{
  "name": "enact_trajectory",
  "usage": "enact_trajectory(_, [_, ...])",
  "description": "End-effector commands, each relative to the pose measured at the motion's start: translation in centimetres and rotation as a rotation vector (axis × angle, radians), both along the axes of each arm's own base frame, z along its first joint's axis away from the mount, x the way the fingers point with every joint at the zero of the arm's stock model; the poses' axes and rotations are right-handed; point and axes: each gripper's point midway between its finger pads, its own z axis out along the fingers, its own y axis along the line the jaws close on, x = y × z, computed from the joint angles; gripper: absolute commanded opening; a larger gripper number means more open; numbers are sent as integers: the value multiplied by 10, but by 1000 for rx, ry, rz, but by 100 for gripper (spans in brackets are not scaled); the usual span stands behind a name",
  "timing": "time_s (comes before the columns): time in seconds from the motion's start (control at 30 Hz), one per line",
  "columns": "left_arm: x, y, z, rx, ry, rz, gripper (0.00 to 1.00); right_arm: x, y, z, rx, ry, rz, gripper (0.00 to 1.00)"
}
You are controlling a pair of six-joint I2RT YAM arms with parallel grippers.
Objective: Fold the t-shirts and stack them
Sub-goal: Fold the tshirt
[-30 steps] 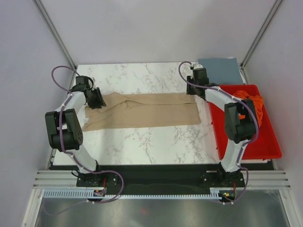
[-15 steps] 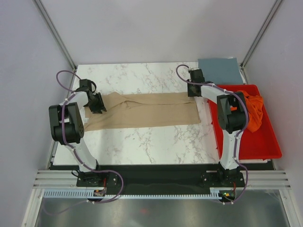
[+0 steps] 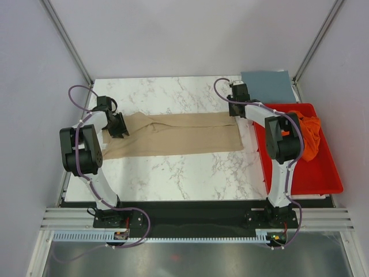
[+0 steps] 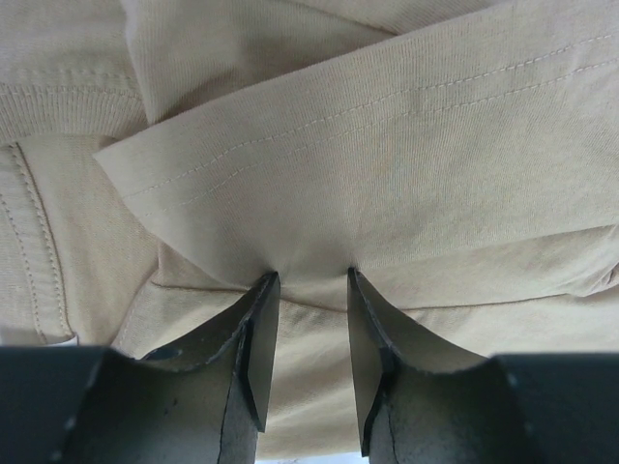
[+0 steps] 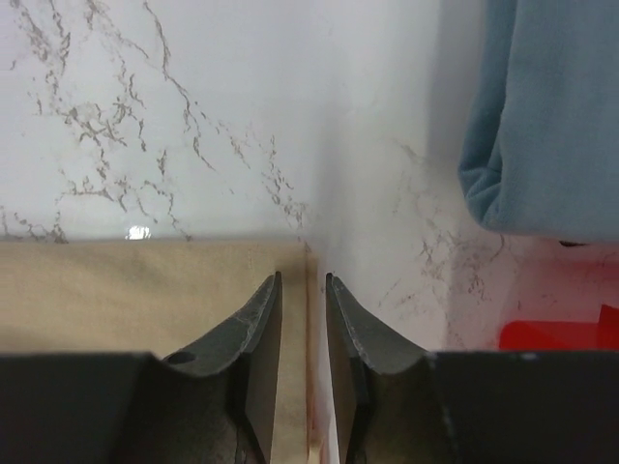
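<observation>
The tan t-shirt (image 3: 179, 134) lies folded lengthwise on the table (image 3: 173, 173). The left claw (image 4: 305, 278) is part open over its 9 o'clock end; the right claw (image 5: 303, 280) is part open at its far right corner.

White grey-veined marble surface (image 3: 173, 173) w/ rigid red rect. plastic tray (image 3: 321, 174) at its right edge, black strip (image 3: 190, 208) along near side.

The tan t-shirt (image 4: 387, 184) under the left fingers (image 4: 253, 358) is soft, matt knit cloth with stitched hems. Beyond the matt black right fingers (image 5: 259, 358), the worktop (image 5: 193, 116) looks smooth and marble-patterned.
</observation>
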Motion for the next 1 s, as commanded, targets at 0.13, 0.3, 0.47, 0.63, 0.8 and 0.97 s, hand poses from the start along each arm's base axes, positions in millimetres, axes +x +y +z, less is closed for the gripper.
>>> enact_trajectory(0.13, [10,16,28,69,-60,40,44,-21,25,61,132,-8,-2,33])
enact_trajectory(0.3, [5,16,15,64,-18,48,44,-45,34,38,180,97,7,31])
enact_trajectory(0.47, [-2,22,-5,75,38,60,44,-56,25,8,130,148,-2,28])
enact_trajectory(0.63, [-2,26,-5,91,43,65,44,-63,0,-12,0,170,-50,25])
enact_trajectory(0.8, [0,25,1,83,28,62,44,-60,-9,-7,-42,150,-65,22])
enact_trajectory(0.97, [6,18,28,53,-35,31,45,-54,-8,7,-34,110,-74,22])
